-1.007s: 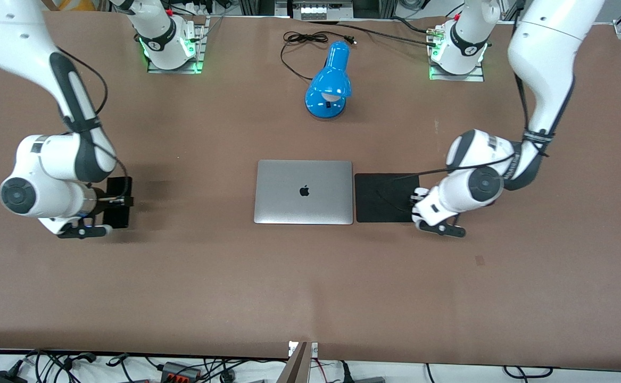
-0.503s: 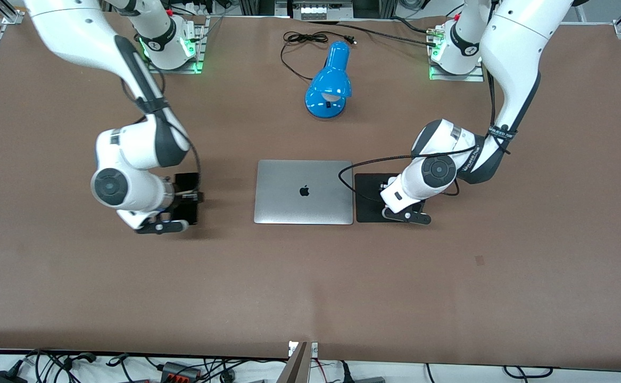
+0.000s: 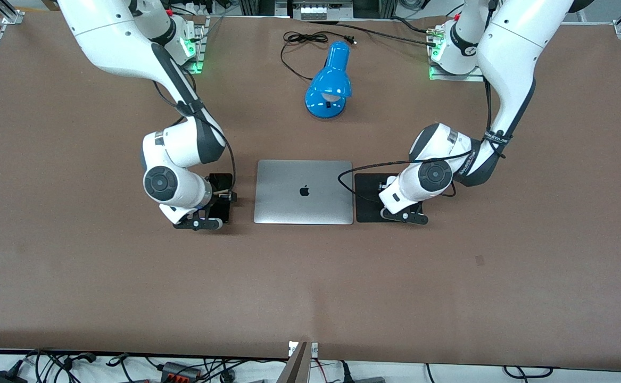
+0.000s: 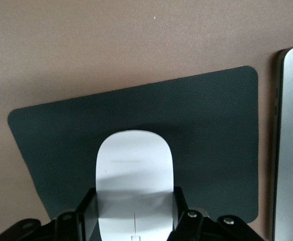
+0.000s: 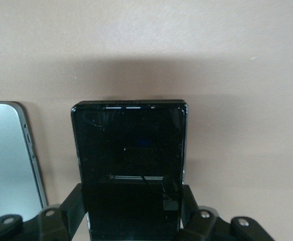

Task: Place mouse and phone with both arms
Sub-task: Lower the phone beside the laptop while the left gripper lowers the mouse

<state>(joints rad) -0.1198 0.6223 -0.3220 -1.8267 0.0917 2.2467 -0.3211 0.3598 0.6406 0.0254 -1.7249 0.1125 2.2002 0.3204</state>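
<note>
The white mouse (image 4: 134,170) sits between the fingers of my left gripper (image 4: 134,216), which is shut on it low over the black mouse pad (image 4: 201,120). In the front view the left gripper (image 3: 394,200) is over the pad (image 3: 366,197) and the wrist hides the mouse. The black phone (image 5: 131,150) is gripped by its long edges in my right gripper (image 5: 131,216). In the front view the phone (image 3: 222,181) and right gripper (image 3: 217,205) are low over the table, beside the laptop toward the right arm's end. I cannot tell whether either touches down.
A closed silver laptop (image 3: 304,191) lies mid-table between phone and pad. A blue desk lamp (image 3: 329,85) with a black cord (image 3: 299,40) stands farther from the front camera. Bare brown table (image 3: 310,287) spreads nearer the camera.
Both arms swung in toward the laptop. The right gripper carried the phone to just beside the laptop. The left gripper carried the mouse from the pad's outer edge to over the pad.
</note>
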